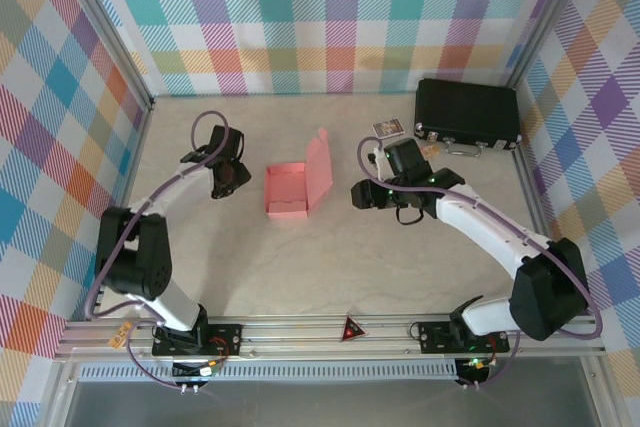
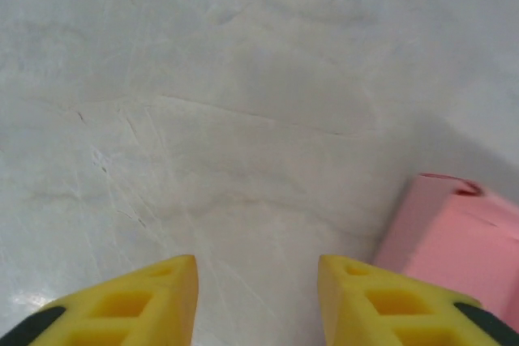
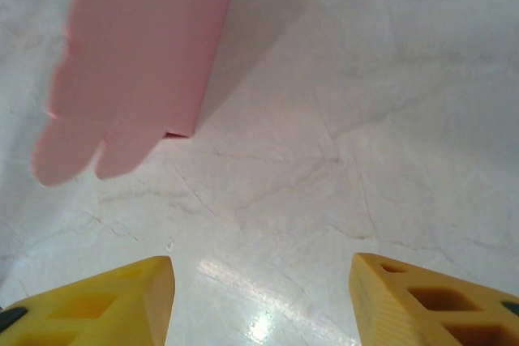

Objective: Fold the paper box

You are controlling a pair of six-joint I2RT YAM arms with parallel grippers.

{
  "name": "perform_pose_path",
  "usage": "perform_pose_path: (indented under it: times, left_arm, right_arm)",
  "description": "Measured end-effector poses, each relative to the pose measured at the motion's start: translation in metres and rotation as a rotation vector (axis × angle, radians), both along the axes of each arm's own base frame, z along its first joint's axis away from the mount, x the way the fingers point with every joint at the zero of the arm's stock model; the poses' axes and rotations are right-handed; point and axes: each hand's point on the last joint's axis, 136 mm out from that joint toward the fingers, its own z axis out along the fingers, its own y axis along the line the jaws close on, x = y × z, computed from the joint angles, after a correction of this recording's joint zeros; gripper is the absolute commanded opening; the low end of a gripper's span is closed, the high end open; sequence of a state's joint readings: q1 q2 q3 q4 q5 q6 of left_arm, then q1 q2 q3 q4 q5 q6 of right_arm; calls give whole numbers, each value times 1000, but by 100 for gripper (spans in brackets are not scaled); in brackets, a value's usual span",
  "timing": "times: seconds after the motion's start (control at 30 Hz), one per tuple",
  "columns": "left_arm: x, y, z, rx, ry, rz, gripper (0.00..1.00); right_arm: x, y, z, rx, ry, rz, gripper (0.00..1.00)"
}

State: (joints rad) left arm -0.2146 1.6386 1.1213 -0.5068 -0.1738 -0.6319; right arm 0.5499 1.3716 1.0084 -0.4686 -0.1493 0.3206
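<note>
The salmon-pink paper box (image 1: 287,194) rests on the pale table midway between the arms, a shallow tray whose lid (image 1: 319,168) stands up along its right side. My left gripper (image 1: 234,181) hovers just left of the box and is open, with bare table between its yellow fingers (image 2: 154,301). In the left wrist view the left gripper (image 2: 258,269) has the box's corner (image 2: 454,241) at the lower right. My right gripper (image 1: 359,194) sits to the right of the lid, also open and holding nothing. In the right wrist view the right gripper (image 3: 261,269) faces the lid (image 3: 138,54) and its rounded tabs at the upper left.
A black case (image 1: 467,113) lies at the back right, with a small card (image 1: 388,128) just left of it. Plaid walls enclose the table on three sides. An aluminium rail (image 1: 300,332) runs along the near edge.
</note>
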Motion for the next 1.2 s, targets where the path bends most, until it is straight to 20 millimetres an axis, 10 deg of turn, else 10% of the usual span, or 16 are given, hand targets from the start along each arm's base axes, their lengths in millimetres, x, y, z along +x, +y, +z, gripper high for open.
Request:
perform_pose_path:
  times: [0.57,1.2]
  left_arm:
    - [-17,-45,-50,-136,146,-180,4]
    - [-63,-108,-68,-227,207,-296,0]
  right_arm:
    - [6,35,-48,42,88,19,44]
    - [76,76,-36,-19,18,38,42]
